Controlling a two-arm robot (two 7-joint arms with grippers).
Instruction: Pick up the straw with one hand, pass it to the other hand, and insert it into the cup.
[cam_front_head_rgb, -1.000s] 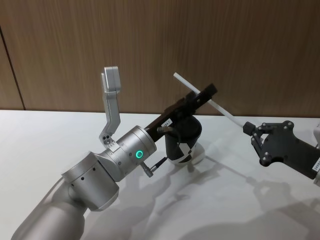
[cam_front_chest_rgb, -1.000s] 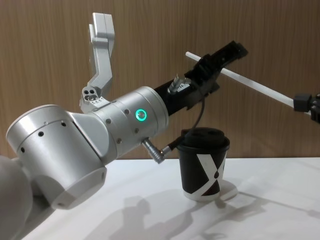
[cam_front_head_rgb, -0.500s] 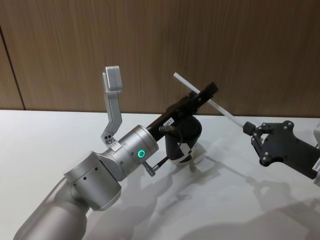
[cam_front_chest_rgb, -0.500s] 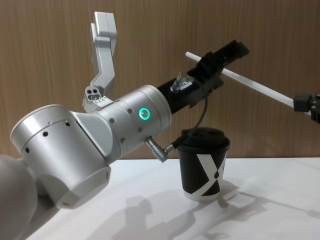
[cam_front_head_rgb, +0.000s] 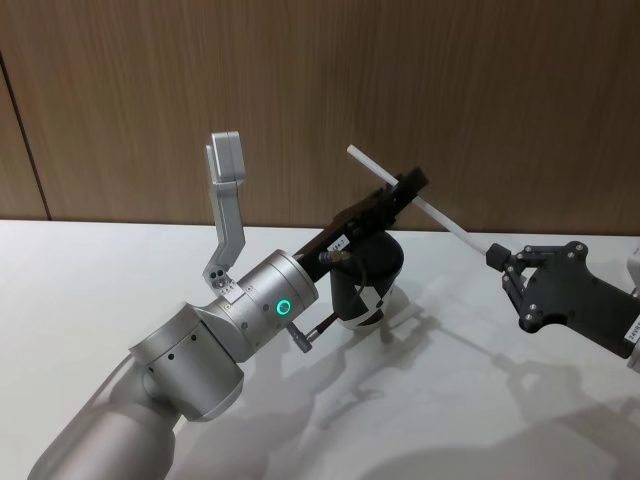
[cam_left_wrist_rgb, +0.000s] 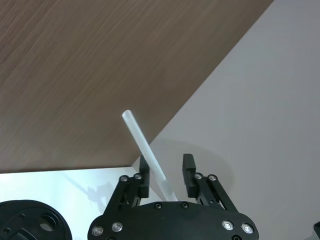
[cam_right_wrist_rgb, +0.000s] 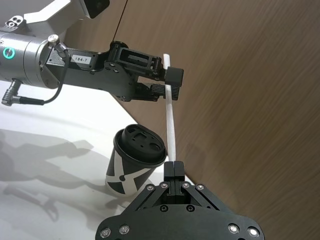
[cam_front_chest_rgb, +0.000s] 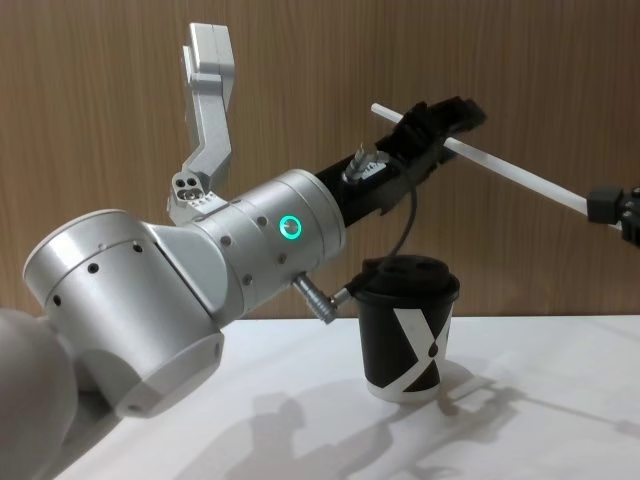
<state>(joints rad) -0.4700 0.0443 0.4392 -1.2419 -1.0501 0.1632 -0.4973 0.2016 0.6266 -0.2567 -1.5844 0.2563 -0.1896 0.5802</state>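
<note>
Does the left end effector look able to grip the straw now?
Probably yes: the straw lies between the left end effector's open fingers, nothing blocking; the right end effector holds its other end.

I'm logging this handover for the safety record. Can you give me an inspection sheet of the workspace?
Surface: white table, carrying the cup.
Job's things: straw held tilted in the air above the table; cup upright, lid on.
Clutter: nothing seen.
Claws: right claw shut on the straw's lower end; left claw open, its fingers either side of the straw near the upper end.
Cables: dark cable loops from the left wrist plug toward the claw and hangs close to the cup's lid.
Surroundings: wood-panel wall behind the table.
</note>
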